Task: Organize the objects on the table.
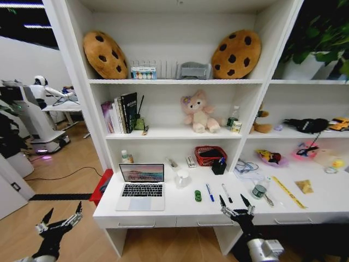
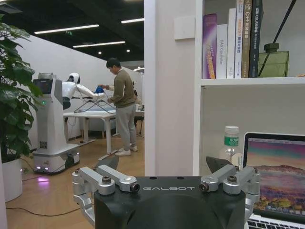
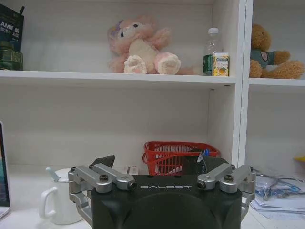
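Now, open silver laptop [image 1: 142, 188] on white table [image 1: 180, 210], tiny green car [image 1: 198, 195], both pincers spread apart.

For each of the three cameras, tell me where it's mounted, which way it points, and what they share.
Head view: on the robot's head, looking down at the table; left tool off the table's left end, right tool at its front edge.
Left wrist view: behind the open left tool, facing the laptop.
Right wrist view: behind the open right tool, facing the red basket.
Shared: laptop, basket and mug also show from the head.
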Controlling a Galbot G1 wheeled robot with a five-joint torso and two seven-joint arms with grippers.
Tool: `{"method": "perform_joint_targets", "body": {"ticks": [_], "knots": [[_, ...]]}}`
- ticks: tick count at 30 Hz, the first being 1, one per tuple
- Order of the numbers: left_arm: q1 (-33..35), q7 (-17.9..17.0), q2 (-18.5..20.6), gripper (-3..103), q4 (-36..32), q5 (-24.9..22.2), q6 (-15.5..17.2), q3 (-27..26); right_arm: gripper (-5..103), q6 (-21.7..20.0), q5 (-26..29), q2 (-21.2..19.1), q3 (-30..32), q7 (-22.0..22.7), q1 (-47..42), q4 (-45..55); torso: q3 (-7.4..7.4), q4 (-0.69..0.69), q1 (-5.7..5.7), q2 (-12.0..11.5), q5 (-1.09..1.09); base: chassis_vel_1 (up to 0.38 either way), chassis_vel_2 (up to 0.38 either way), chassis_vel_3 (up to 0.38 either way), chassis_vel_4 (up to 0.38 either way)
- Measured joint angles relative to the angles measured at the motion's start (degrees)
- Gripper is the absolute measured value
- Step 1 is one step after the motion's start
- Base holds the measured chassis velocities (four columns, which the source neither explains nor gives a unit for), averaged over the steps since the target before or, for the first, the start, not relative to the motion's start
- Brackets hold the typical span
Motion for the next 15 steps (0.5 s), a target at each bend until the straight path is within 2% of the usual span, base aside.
{"method": "perform_joint_targets", "body": {"ticks": [15], "knots": [[-0.78, -0.19, 0.18, 100, 1.01, 0.72, 0.21, 0.95, 100, 0.01, 0.48, -0.19, -0.19, 0.02, 0.72, -1.28, 0.0, 0.0, 0.0, -0.01, 0.01, -0.165, 0.161, 0.167, -0.165]]}}
